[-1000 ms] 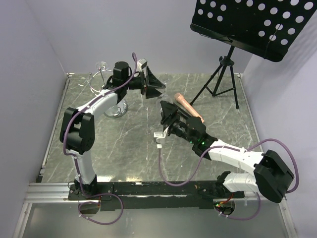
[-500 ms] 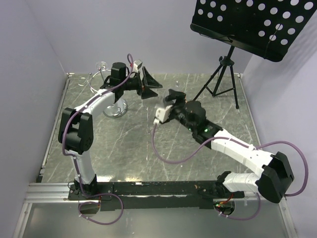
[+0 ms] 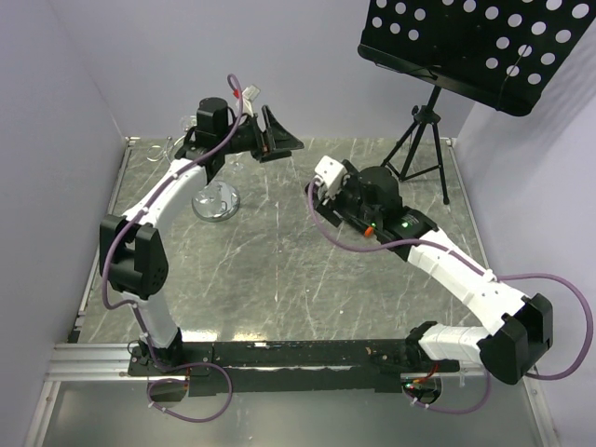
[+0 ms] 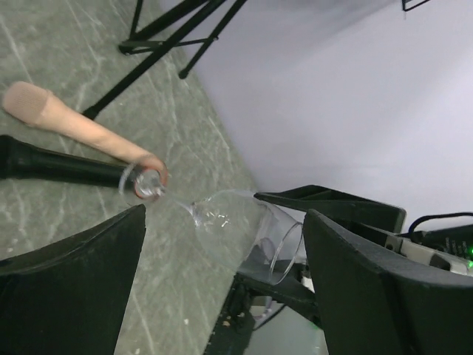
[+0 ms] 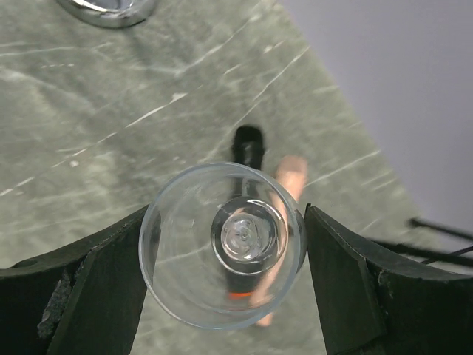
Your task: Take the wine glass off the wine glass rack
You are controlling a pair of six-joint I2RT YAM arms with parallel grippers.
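Note:
The clear wine glass [image 5: 222, 251] lies on its side with its bowl between my right gripper's [image 5: 225, 214] fingers, which are shut on it, rim toward that camera. In the left wrist view the wine glass [image 4: 229, 222] hangs beyond my left gripper [image 4: 225, 214], apart from its wide open fingers. The chrome wine glass rack's round base [image 3: 215, 202] stands at the far left, its looped top [image 3: 191, 126] partly hidden behind my left arm. From above, my left gripper [image 3: 284, 142] hovers right of the rack and my right gripper [image 3: 317, 191] faces it.
Two microphone-like sticks, one black and one beige, lie on the marble table [image 3: 261, 270] under the glass. A black music stand [image 3: 475, 47] on a tripod [image 3: 414, 154] occupies the far right corner. Pale walls enclose the table.
My right arm has swung right and toward the far side, turning the held glass. My left gripper has risen, drawn back toward the rack and opened a little wider.

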